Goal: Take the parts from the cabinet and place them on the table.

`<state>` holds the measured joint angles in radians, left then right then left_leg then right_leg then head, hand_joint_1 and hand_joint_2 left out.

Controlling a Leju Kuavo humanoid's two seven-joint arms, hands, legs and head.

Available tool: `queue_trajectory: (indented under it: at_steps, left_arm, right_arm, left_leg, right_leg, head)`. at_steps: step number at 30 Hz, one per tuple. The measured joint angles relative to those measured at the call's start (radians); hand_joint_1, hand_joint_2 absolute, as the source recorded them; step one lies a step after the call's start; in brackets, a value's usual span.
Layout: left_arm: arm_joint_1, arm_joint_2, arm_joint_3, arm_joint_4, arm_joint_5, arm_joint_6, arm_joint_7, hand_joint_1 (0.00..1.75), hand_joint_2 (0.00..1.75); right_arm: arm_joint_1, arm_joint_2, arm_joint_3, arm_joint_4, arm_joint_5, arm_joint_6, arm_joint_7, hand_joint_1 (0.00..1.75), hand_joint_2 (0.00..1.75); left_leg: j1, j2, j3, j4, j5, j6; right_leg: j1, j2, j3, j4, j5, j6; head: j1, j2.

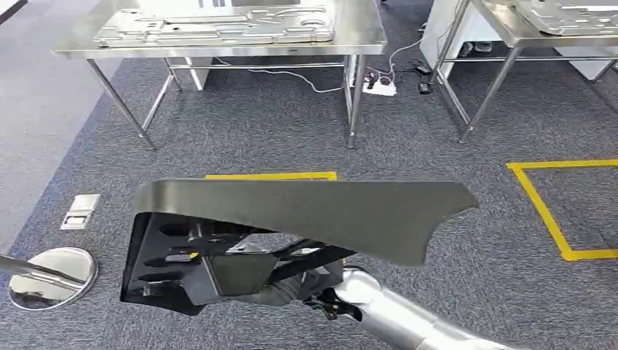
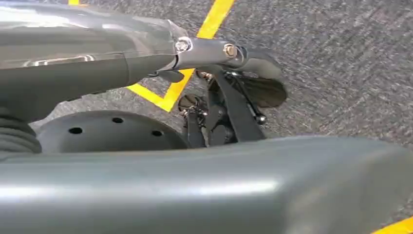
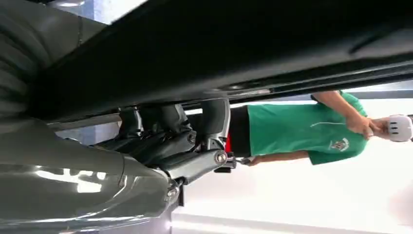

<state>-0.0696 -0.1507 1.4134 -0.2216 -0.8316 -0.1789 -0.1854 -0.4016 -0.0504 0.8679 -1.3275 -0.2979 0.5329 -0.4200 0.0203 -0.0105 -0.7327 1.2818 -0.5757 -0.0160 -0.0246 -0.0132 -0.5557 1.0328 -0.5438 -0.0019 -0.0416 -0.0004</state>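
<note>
Holding the big flat black plastic part point(image 1: 306, 215) from below, my right robot hand point(image 3: 170, 141) carries it over grey carpet point(image 1: 437, 131). My left robot hand point(image 2: 229, 92) grips nothing. A shiny steel table point(image 1: 218, 44) stands ahead.

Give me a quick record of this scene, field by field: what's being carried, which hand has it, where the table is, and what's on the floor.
carried part: large black part, held out in front of the robot above the carpet
right robot hand: grips the part from underneath
left robot hand: hangs over the carpet, holding nothing visible
table: steel, ahead across the carpet, already bearing flat metal parts
floor: grey carpet with yellow tape lines
bystander: person in green shirt in the right wrist view
</note>
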Motion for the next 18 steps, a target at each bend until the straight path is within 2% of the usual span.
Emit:
queue_trajectory:
  at_steps: [2,3,4,5,6,8,13,18]
  left_arm:
    - [0.001,0.000,0.000,0.000,0.005,0.000,0.000,0.00,1.75]
    - [0.001,0.000,0.001,0.000,0.006,0.000,-0.001,0.00,1.75]
    - [0.000,0.000,0.002,0.000,0.007,-0.001,-0.002,0.00,1.75]
    - [-0.001,0.000,0.002,0.000,0.007,-0.002,-0.002,0.00,1.75]
    - [-0.001,-0.002,0.002,0.000,0.007,-0.004,-0.002,0.00,1.75]
    - [0.003,-0.002,0.002,0.000,0.008,-0.004,-0.003,0.00,1.75]
    - [0.000,-0.002,0.003,0.000,0.008,-0.008,-0.003,0.00,1.75]
    - [0.001,-0.002,0.005,0.000,0.008,-0.009,-0.003,0.00,1.75]
  right_arm:
    - [-0.001,0.000,0.000,0.000,-0.002,0.000,0.000,1.75,1.75]
    - [-0.002,0.000,0.000,0.000,-0.003,0.000,0.000,1.75,1.75]
    - [-0.004,0.000,0.000,0.000,-0.003,0.000,0.000,1.75,1.75]
    - [-0.004,0.000,0.000,0.000,-0.003,-0.001,0.000,1.75,1.75]
    - [-0.002,0.000,0.000,0.000,-0.003,-0.001,0.000,1.75,1.75]
    - [-0.004,0.000,0.000,0.000,-0.004,-0.003,0.000,1.75,1.75]
    - [-0.004,0.000,0.000,0.000,-0.004,-0.003,0.000,1.75,1.75]
    - [-0.004,0.000,0.000,0.000,-0.005,-0.003,0.000,1.75,1.75]
  left_leg:
    - [0.000,0.004,0.080,-0.160,0.089,0.004]
    - [-0.002,0.007,0.106,-0.204,0.087,0.013]
    - [-0.008,0.007,0.108,-0.217,0.088,0.019]
    - [-0.005,0.007,0.111,-0.230,0.079,0.022]
    - [-0.005,0.007,0.111,-0.229,0.079,0.020]
    - [-0.008,0.007,0.112,-0.229,0.076,0.024]
    - [-0.009,0.007,0.113,-0.229,0.072,0.031]
    - [-0.011,0.007,0.115,-0.228,0.071,0.032]
  right_leg:
    - [-0.001,-0.002,0.014,0.000,-0.009,0.009]
    - [0.000,-0.004,0.017,-0.001,-0.013,0.013]
    - [0.005,-0.003,0.013,0.004,-0.016,0.019]
    - [0.007,-0.003,0.009,0.008,-0.019,0.020]
    - [0.008,-0.002,0.010,0.006,-0.018,0.014]
    - [0.007,-0.004,0.015,-0.002,-0.018,0.015]
    - [0.006,-0.003,0.022,-0.015,-0.014,0.022]
    - [0.004,-0.003,0.024,-0.016,-0.013,0.030]
  head:
    - [0.000,0.000]
    - [0.000,0.000]
    - [0.000,0.000]
    - [0.000,0.000]
    - [0.001,0.000]
    - [0.001,0.000]
    - [0.001,0.000]
    - [0.001,0.000]
